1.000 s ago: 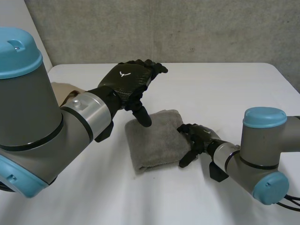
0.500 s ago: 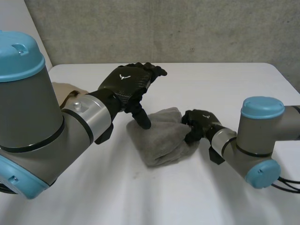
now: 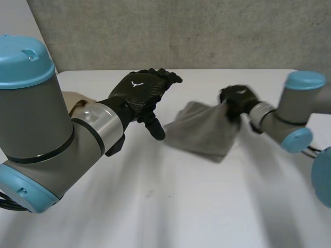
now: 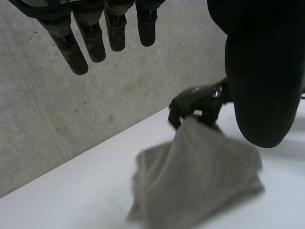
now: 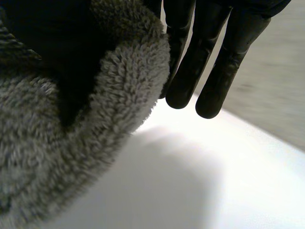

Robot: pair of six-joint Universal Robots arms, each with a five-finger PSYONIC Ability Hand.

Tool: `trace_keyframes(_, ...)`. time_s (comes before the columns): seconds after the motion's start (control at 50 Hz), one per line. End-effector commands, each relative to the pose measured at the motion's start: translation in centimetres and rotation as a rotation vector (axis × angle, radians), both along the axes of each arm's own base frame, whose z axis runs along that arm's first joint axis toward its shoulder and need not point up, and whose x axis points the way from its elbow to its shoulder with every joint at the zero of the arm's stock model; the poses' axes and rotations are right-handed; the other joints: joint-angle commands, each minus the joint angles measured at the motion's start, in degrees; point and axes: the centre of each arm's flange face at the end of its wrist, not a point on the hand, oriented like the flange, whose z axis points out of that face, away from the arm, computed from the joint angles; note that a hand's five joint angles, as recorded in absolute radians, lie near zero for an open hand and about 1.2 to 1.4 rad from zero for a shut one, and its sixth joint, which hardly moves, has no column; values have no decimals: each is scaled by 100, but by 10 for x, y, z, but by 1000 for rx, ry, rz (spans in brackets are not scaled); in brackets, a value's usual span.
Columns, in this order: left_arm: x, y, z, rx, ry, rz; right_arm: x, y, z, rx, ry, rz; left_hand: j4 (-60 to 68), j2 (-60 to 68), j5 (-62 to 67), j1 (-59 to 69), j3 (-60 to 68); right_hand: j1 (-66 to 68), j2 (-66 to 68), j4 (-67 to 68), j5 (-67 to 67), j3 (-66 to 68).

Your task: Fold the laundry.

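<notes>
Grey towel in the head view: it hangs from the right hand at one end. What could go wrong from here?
1. The right hand pinches the grey towel at one end only, with some fingers straight beside it, so the towel may slip out.
2. The left hand is open and apart from the towel, so nothing holds its low end; the fold may fall open or drag.

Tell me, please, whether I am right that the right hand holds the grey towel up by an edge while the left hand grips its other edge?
Not quite. The left hand grips nothing: the left wrist view shows its fingers straight and apart from the grey towel. The right hand does hold the towel up by an edge.
</notes>
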Motion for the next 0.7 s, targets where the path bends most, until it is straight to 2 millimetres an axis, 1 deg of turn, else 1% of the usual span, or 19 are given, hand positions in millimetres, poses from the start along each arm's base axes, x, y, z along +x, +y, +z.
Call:
trace_keyframes(0.02, -1, -2, 2, -6, 4, 4, -114, -82, 10, -125, 14, -381, -151, -157, -256, -90, -193, 2443, 1278, 1193, 1357, 1247)
trace_keyframes(0.06, -2, -3, 2, -8, 5, 4, -137, -92, 10, -147, 17, -444, -151, -157, -256, -90, -193, 2443, 1278, 1193, 1357, 1247)
trace_keyframes(0.08, -2, -3, 3, -11, 7, 4, -162, -101, 10, -170, 30, -508, -151, -157, -256, -90, -193, 2443, 1278, 1193, 1357, 1247)
trace_keyframes(0.14, -2, -3, 4, -12, 8, 4, -187, -108, 6, -191, 56, -567, -151, -157, -256, -90, -193, 2443, 1278, 1193, 1357, 1247)
trace_keyframes(0.16, -2, -4, 3, -11, 7, 4, -202, -111, 1, -194, 81, -603, -151, -157, -256, -90, -193, 2443, 1278, 1193, 1357, 1247)
trace_keyframes(0.22, -3, -5, 2, -9, 6, 4, -225, -113, -7, -188, 133, -676, -151, -157, -256, -90, -193, 2443, 1278, 1193, 1357, 1247)
trace_keyframes(0.24, -3, -5, 0, -6, 4, 6, -238, -113, -10, -182, 165, -724, -151, -157, -256, -90, -193, 2443, 1278, 1193, 1357, 1247)
trace_keyframes(0.3, -4, -6, -1, -3, 2, 6, -252, -112, -14, -175, 205, -771, -151, -157, -256, -90, -193, 2443, 1278, 1193, 1357, 1247)
trace_keyframes(0.32, -4, -6, -2, -1, 0, 6, -257, -111, -18, -162, 222, -781, -147, -152, -252, -86, -189, 2443, 1278, 1193, 1357, 1247)
trace_keyframes(0.38, -4, -7, -3, 2, -2, 6, -262, -109, -26, -133, 236, -786, -147, -152, -252, -86, -189, 2443, 1278, 1193, 1357, 1247)
trace_keyframes(0.46, -5, -7, -3, 0, -1, 6, -261, -106, -28, -114, 237, -773, -147, -152, -252, -86, -189, 2443, 1278, 1193, 1357, 1247)
trace_keyframes(0.48, -5, -7, -3, 0, -1, 6, -260, -106, -28, -113, 236, -770, -147, -152, -252, -86, -189, 2149, 984, 899, 1063, 953)
trace_keyframes(0.5, -5, -7, -3, 0, -1, 6, -260, -106, -27, -110, 236, -767, -147, -152, -252, -86, -189, 814, -351, -436, -272, -382)
trace_keyframes(0.52, -5, -7, -3, 0, -1, 4, -259, -105, -25, -105, 235, -756, -147, -152, -252, -86, -189, -2597, -3762, -3846, -3683, -3792)
trace_keyframes(0.54, -5, -7, -3, 2, -2, 6, -257, -104, -25, -97, 235, -749, -147, -152, -252, -86, -189, -4279, -5445, -5529, -5365, -5475)
trace_keyframes(0.56, -5, -7, -3, 0, -1, 7, -256, -103, -24, -92, 233, -741, -147, -152, -252, -86, -189, -4557, -5722, -5807, -5643, -5753)
trace_keyframes(0.58, -5, -7, -3, 1, -2, 7, -254, -102, -24, -86, 233, -736, -147, -152, -252, -86, -189, -4557, -5722, -5807, -5643, -5753)
trace_keyframes(0.64, -4, -7, -2, -2, -2, 15, -251, -100, -11, -80, 231, -707, -147, -152, -252, -86, -189, -4557, -5722, -5807, -5643, -5753)
trace_keyframes(0.7, -4, -6, 0, -5, 0, 18, -249, -94, -3, -48, 241, -689, -147, -152, -252, -86, -189, -4557, -5722, -5807, -5643, -5753)
